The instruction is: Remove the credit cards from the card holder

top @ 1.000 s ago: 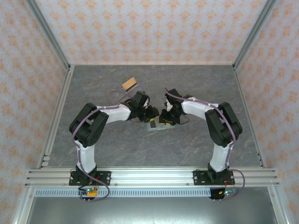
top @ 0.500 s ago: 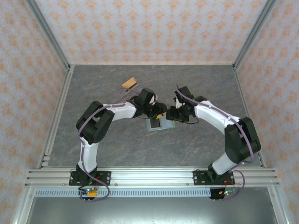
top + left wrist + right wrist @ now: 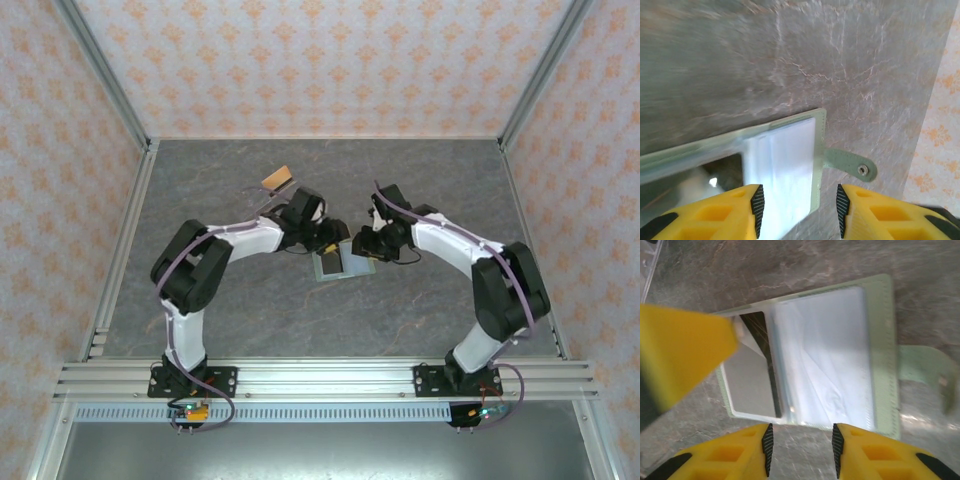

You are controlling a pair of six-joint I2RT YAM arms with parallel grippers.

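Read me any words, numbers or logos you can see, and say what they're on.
None readable. The card holder is plain green, its snap tab unmarked, and the card in its clear sleeve shows a grey face and a black stripe, no legible print.

The card holder lies open mid-table, hemmed in on two sides. The left gripper hangs at its far-left corner and the right gripper just beside its far-right edge, each with fingers spread. The left arm and right arm arc in, blocking both flanks. Seen from the right wrist, a yellow finger of the left gripper overhangs the holder's left page. A tab juts from one edge. A small tray sits well apart, far-left. The table between holder and near rail lies open.
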